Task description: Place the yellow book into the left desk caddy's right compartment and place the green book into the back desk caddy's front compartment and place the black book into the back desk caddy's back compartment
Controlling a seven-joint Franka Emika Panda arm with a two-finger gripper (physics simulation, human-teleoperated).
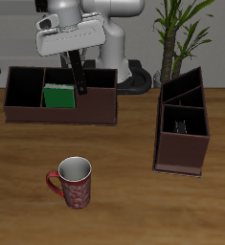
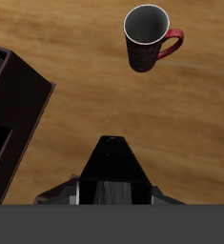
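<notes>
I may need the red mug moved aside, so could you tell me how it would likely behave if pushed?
The mug stands upright on a flat base, so it would probably slide on the table. Pushed near the rim it might tip, then roll. Its handle could make it swivel.

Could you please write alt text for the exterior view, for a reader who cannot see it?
The claw holds the upright black book over the back desk caddy, beside the green book standing inside. A red mug stands nearer the table's front edge.
</notes>
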